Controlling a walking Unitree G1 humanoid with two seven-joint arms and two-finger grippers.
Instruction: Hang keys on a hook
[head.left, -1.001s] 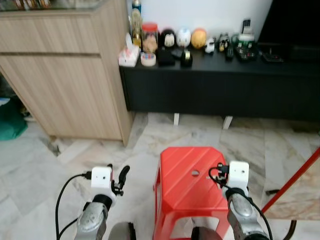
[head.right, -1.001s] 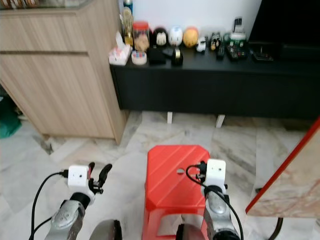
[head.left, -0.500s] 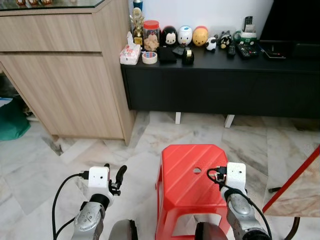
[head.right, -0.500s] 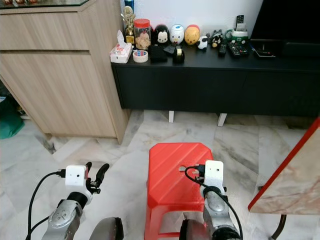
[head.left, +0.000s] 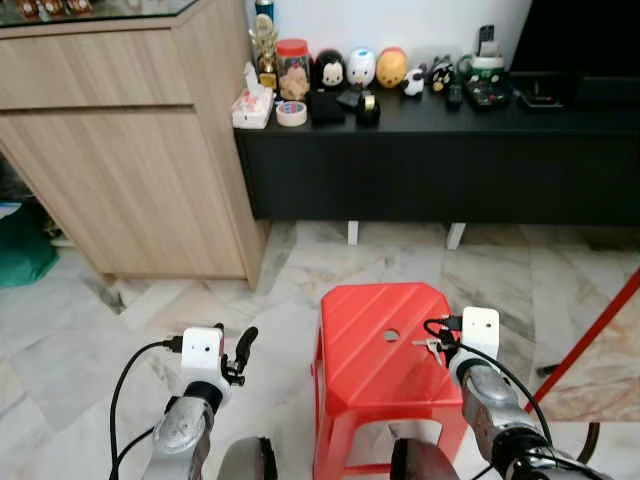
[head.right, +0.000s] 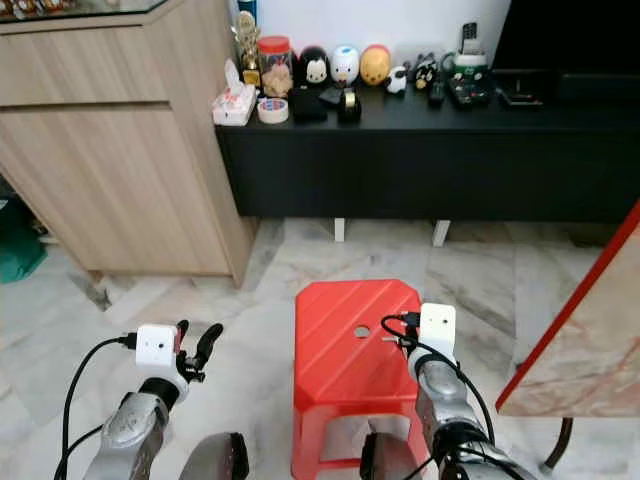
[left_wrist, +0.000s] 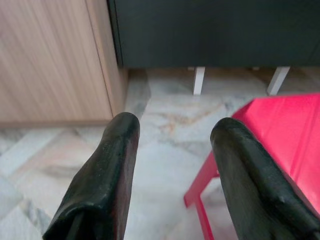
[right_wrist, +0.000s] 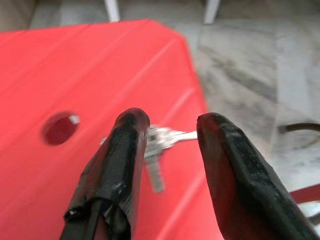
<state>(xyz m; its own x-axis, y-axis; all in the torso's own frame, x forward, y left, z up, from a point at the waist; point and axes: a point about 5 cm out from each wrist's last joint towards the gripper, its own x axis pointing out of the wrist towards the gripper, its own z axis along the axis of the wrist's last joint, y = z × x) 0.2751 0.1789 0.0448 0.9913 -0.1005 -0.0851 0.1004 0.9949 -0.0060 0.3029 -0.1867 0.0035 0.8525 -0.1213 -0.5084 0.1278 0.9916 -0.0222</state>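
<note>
Right gripper (right_wrist: 167, 145) – fingers apart – hovers over blurred, seemingly untouched keys (right_wrist: 159, 142) on red stool (head.left: 370, 330).

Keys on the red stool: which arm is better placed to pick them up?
Right. Its open end effector hovers over the keys on the red stool; the left end effector hangs over floor beside it.

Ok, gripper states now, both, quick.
Left gripper: open, holding nothing.
Right gripper: open over the keys on the red stool, not gripping.

My head cameras look forward and down at the red stool (head.left: 380, 345), which both close wrist cameras share, each sighting along its claw.
</note>
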